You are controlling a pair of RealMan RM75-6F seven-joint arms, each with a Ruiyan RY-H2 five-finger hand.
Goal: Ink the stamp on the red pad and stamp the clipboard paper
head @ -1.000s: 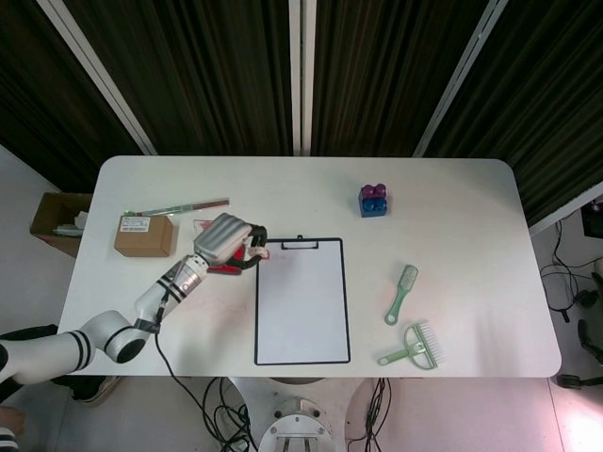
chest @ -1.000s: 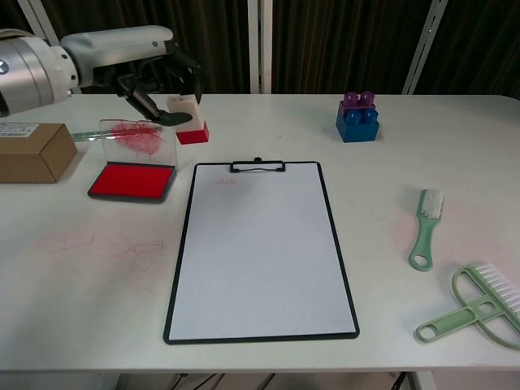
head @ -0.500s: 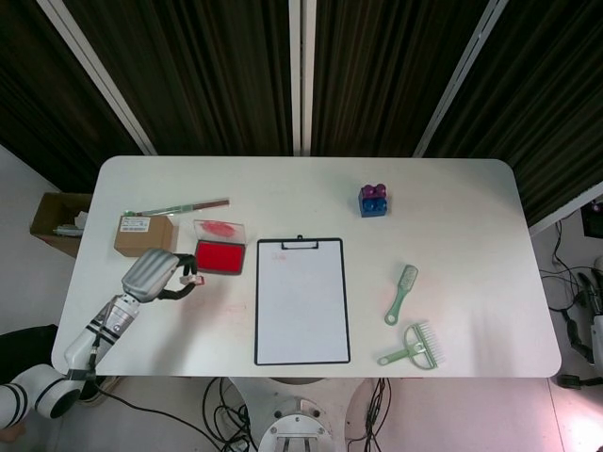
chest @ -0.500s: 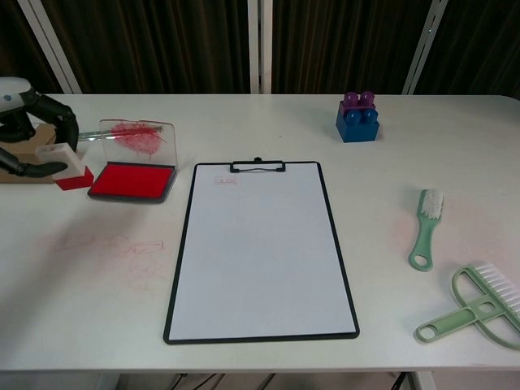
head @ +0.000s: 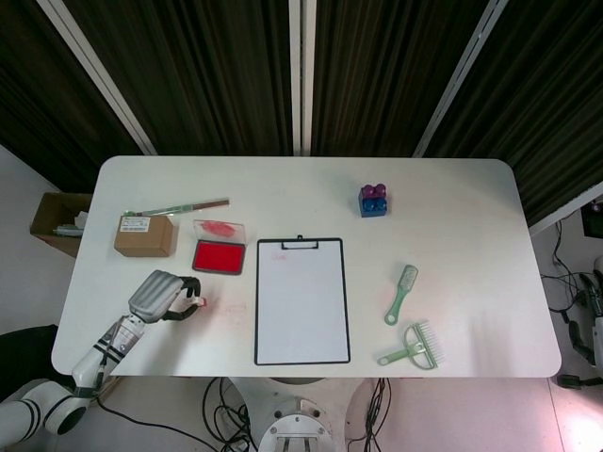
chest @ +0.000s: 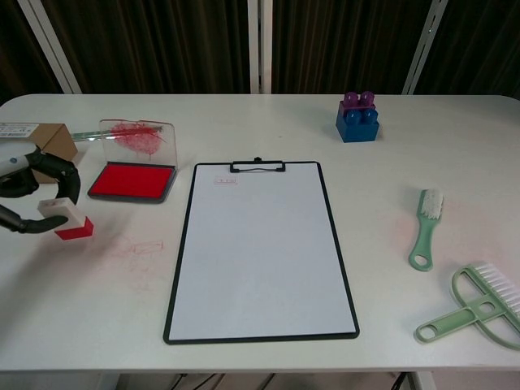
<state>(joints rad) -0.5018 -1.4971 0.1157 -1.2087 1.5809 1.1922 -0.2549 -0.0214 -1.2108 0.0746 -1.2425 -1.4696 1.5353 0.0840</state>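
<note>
Head view: the left robot hand (head: 162,296) sits over the near-left part of the white counter (head: 452,198), its arm reaching in from the lower left corner
Left robot hand: fingers curled around the stamp (head: 196,302), pinching it; in the chest view the same robot hand (chest: 32,188) shows at the left edge with dark fingers (chest: 67,175) arched over the block
Stamp: white block with a red base (chest: 68,222), held low over or on the counter, I cannot tell which; it lies nearer than the ink pad and left of the clipboard, apart from both
Red ink pad (chest: 132,180): open, tray flat on the counter, clear lid (chest: 136,137) standing up behind it, smeared red
Clipboard (chest: 260,248): lies mid-counter with its clip (chest: 257,166) at the far end; the white paper bears a small faint red mark near its top left corner (chest: 225,180)
Counter marks: a faint red rectangle outline (chest: 138,244) between the stamp and the clipboard
Right robot hand: seen in neither view
Other things: cardboard box (head: 144,234) at the far left; blue and purple toy block (chest: 357,116) at the far right; two pale green brushes, a slim one (chest: 426,227) and a wider one (chest: 475,305), near the right edge
</note>
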